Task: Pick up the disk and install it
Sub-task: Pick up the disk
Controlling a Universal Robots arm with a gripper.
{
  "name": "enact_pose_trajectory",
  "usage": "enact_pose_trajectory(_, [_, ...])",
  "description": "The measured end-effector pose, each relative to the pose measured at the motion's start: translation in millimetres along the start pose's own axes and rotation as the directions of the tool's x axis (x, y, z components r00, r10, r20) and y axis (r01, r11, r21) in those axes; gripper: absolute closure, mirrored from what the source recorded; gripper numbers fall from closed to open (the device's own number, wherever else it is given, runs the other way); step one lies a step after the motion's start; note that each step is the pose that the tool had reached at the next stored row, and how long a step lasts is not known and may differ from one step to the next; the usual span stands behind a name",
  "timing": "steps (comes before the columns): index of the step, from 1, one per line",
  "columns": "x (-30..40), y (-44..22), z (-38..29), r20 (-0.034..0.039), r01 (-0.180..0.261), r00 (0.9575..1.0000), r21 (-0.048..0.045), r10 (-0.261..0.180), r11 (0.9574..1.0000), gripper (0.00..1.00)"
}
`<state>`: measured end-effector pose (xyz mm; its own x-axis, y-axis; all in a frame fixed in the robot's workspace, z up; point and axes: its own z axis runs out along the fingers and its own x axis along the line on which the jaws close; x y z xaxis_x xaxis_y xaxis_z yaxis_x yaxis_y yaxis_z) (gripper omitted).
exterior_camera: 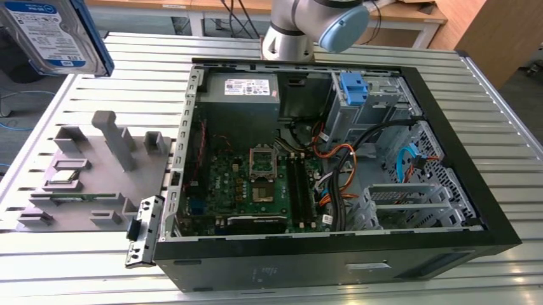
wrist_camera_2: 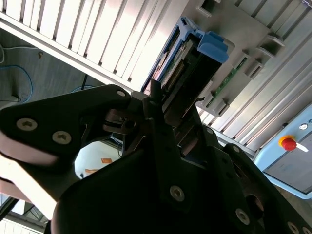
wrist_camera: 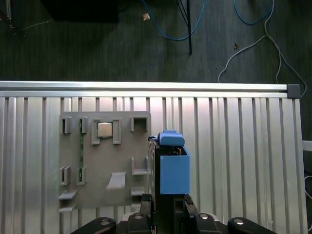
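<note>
The pincer (wrist_camera: pixel 168 204) is clamped on the disk (wrist_camera: pixel 174 173), which hangs edge-on above the slatted counter (wrist_camera: pixel 234 151) near the grey fixture tray (wrist_camera: pixel 105 163). In the exterior view, the frame's corner crops the disk, well apart from the open computer case (exterior_camera: pixel 339 159).

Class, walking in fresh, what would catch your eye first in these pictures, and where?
First, the open computer case in the middle of the exterior view, its green motherboard and cables exposed. Next, the blue-framed disk, held up at that view's upper left, clamped by the gripper next to the grey fixture plate in the first wrist view.
</note>
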<state>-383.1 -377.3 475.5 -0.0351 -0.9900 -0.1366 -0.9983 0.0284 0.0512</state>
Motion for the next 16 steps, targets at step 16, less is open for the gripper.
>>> enact_pose_trajectory(16, [-0.9,-23.1,-2.0,-0.0006,0.000,1.0000,-0.0024,0.000,1.0000,0.65])
